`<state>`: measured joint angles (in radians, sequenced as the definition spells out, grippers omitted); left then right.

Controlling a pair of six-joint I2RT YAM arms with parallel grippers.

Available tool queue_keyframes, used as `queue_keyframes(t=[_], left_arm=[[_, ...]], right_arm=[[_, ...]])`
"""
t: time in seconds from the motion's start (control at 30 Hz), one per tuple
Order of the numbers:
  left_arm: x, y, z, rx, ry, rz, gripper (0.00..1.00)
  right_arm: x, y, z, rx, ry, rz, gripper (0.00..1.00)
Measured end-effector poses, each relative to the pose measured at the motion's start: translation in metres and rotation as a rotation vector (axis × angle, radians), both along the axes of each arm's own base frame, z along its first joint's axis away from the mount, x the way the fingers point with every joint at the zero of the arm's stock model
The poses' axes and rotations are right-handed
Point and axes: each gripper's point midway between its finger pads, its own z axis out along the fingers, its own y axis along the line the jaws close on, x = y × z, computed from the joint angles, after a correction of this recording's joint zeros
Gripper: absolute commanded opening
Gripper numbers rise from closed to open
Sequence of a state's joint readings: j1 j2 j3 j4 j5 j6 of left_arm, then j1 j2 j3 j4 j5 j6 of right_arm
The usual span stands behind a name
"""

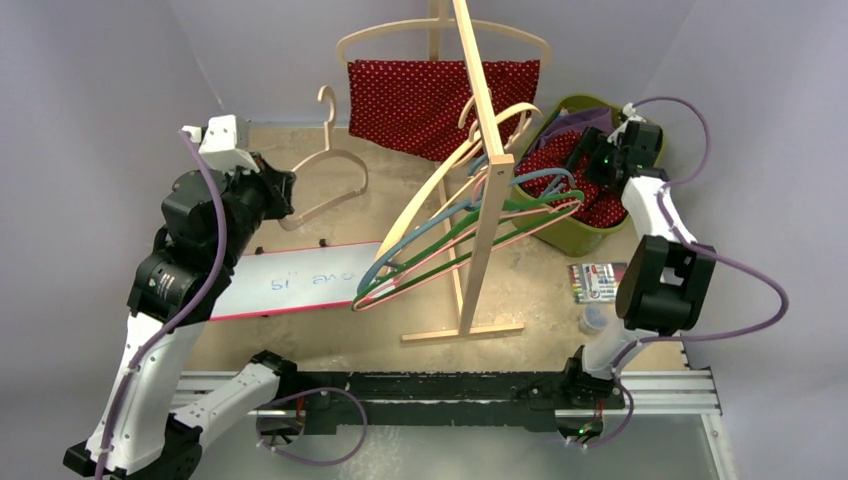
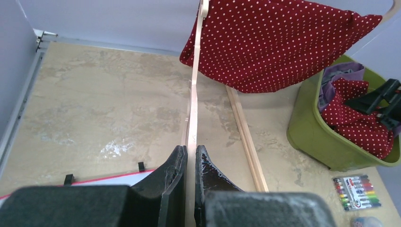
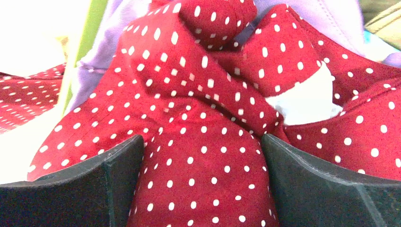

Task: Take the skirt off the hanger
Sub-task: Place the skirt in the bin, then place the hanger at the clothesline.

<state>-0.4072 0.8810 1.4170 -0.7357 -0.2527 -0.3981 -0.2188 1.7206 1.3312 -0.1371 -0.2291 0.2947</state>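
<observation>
Pinching the wooden hanger [image 2: 191, 118] tight in the left jaws, straddling the polka-dot skirt [image 3: 198, 156] in the green bin [image 2: 312, 137] with right jaws wide open.

A tan, mottled counter [image 1: 540, 280] carries a pale wooden A-frame rack [image 1: 483, 260] at its centre. A bundle of thin blue, green, pink and cream hangers [image 1: 372, 290] leans off the rack toward 8 o'clock. A white board with a red edge and blue writing [image 1: 290, 285] lies flat at 8 o'clock. At 2 o'clock stands a lime-green plastic bin [image 1: 570, 238] with lilac cloth [image 1: 570, 125] inside. A pack of coloured markers [image 1: 597, 282] lies at 4 o'clock, with a small clear jar [image 1: 593, 320] just beside it.
</observation>
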Motion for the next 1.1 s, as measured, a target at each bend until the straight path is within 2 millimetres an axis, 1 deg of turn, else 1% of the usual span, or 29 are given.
queue_keyframes(t=[0.07, 0.13, 0.27, 0.3, 0.33, 0.43, 0.5, 0.57, 0.63, 0.77, 0.9, 1.0, 1.1], left_arm=[[0.002, -0.001, 0.004, 0.022, -0.005, -0.009, 0.0], [0.003, -0.005, 0.012, 0.034, -0.017, -0.037, 0.0], [0.007, -0.023, 0.019, 0.056, -0.029, -0.14, 0.0], [0.007, -0.03, 0.019, 0.06, -0.032, -0.178, 0.0], [0.007, -0.036, 0.019, 0.06, -0.033, -0.214, 0.0], [0.009, -0.054, 0.018, 0.049, -0.032, -0.306, 0.0], [0.012, -0.067, 0.019, 0.03, -0.036, -0.36, 0.0], [0.016, -0.077, 0.023, 0.006, -0.048, -0.398, 0.0], [0.022, -0.087, 0.028, -0.026, -0.066, -0.432, 0.0], [0.035, -0.107, 0.041, -0.083, -0.106, -0.495, 0.0], [0.047, -0.125, 0.054, -0.136, -0.15, -0.549, 0.0], [0.052, -0.132, 0.066, -0.173, -0.189, -0.573, 0.0], [0.052, -0.137, 0.081, -0.212, -0.239, -0.597, 0.0]], right_arm=[[-0.009, 0.001, 0.017, -0.016, -0.015, 0.002, 0.99], [-0.019, 0.001, 0.042, -0.041, -0.052, 0.005, 0.99], [-0.045, 0.003, 0.115, -0.102, -0.214, -0.002, 0.99], [-0.055, 0.006, 0.136, -0.116, -0.276, -0.003, 0.99], [-0.067, 0.008, 0.152, -0.125, -0.327, -0.004, 0.99], [-0.096, 0.017, 0.178, -0.132, -0.422, 0.001, 0.99], [-0.108, 0.024, 0.187, -0.122, -0.452, 0.015, 0.99], [-0.114, 0.029, 0.189, -0.111, -0.462, 0.034, 0.99], [-0.117, 0.034, 0.186, -0.093, -0.451, 0.053, 0.99], [-0.124, 0.038, 0.174, -0.076, -0.411, 0.062, 0.99], [-0.133, 0.041, 0.174, -0.073, -0.403, 0.069, 0.99], [-0.139, 0.042, 0.176, -0.078, -0.413, 0.07, 0.99], [-0.142, 0.042, 0.175, -0.081, -0.415, 0.071, 0.99]])
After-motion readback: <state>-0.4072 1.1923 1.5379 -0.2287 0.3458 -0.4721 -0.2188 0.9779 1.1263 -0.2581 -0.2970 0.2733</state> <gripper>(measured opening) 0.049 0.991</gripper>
